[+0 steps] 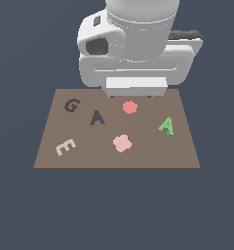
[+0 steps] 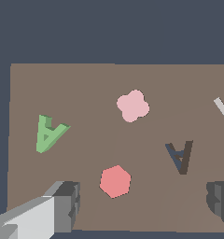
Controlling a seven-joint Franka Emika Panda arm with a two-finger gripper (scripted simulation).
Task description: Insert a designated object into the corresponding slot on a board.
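The bright-green A block (image 1: 166, 126) lies on the brown board (image 1: 153, 158) toward the exterior view's right; the wrist view shows the green A (image 2: 48, 134) too. The dark A-shaped slot (image 1: 97, 117) is sunk into the board left of centre, and the wrist view shows the slot (image 2: 181, 156) too. My gripper (image 2: 142, 203) hangs open high above the board's far edge, with nothing between its fingers (image 2: 67, 205). In the exterior view the arm's body hides the fingers. The gripper is apart from both the block and the slot.
A red hexagon piece (image 1: 130, 107) and a pink flower-shaped piece (image 1: 122, 142) lie mid-board. A pale grey E (image 1: 65, 146) lies near the front left, and a dark G-shaped recess (image 1: 72, 104) sits at the back left.
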